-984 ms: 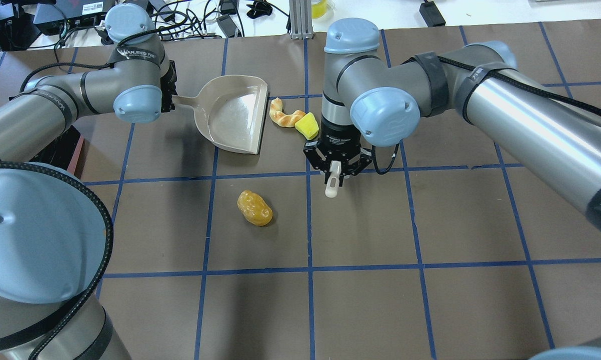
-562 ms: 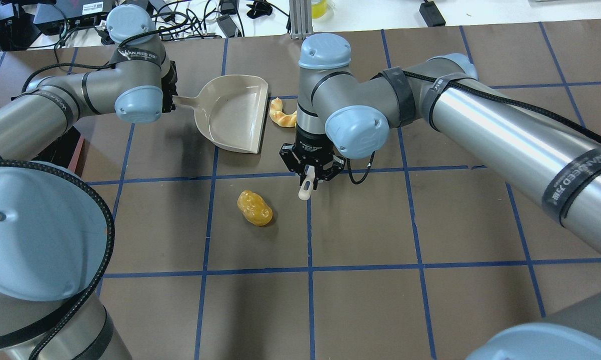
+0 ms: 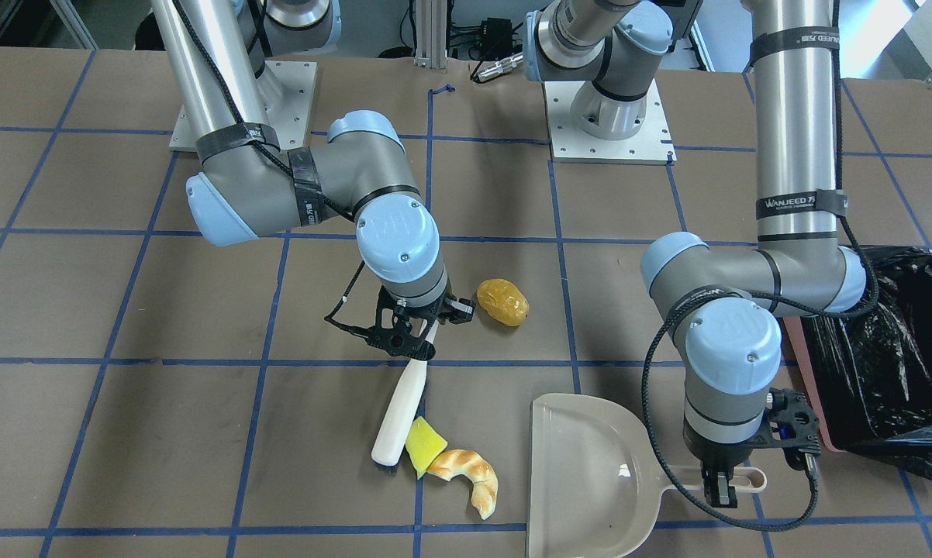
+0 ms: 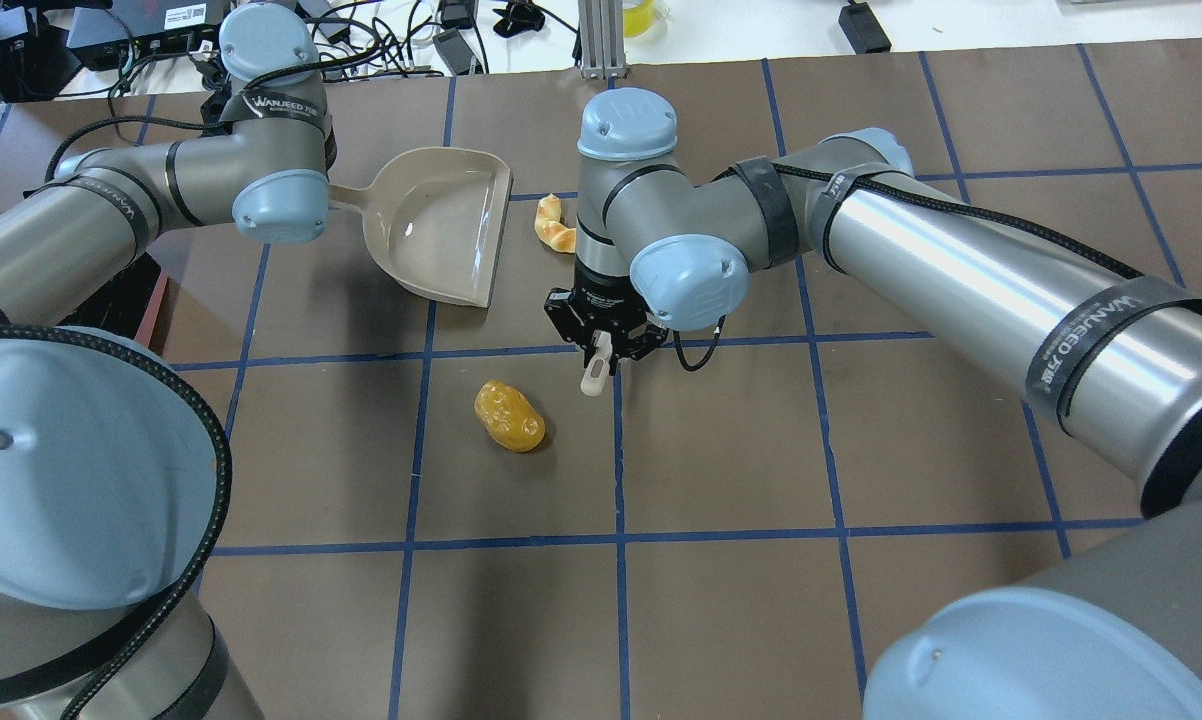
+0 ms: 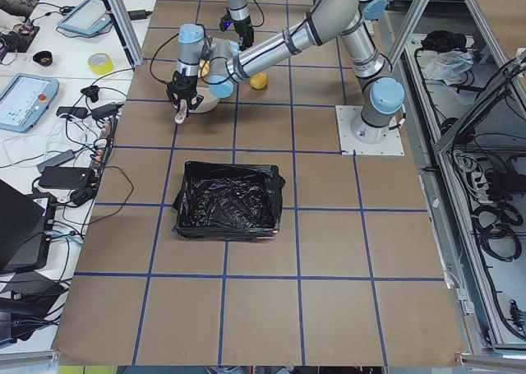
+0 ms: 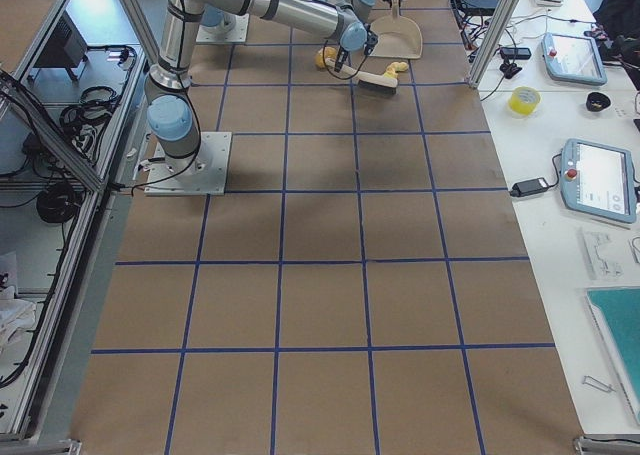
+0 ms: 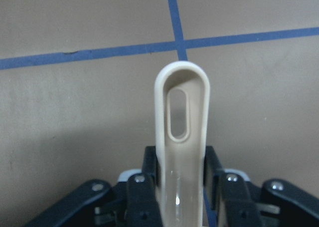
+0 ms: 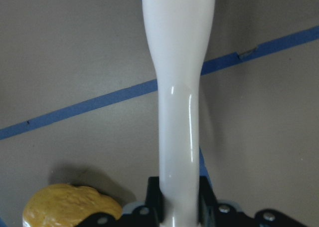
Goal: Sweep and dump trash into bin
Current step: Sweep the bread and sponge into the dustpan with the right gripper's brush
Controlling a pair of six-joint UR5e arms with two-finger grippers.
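brush [image 3: 398,413] touching wedge [image 3: 424,445], croissant [image 3: 472,470] near dustpan [image 3: 590,477] lip

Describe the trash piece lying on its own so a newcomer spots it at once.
Find the right gripper holding the brush mid-table. Right beside that gripper lies a glossy yellow-orange oval lump. Unlike the yellow wedge and croissant together at the brush head, it sits alone on bare paper.

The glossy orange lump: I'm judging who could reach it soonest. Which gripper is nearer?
Right. The right gripper, clamping the brush, hangs just beside the lump. The left gripper holds the dustpan by its handle, much farther off.
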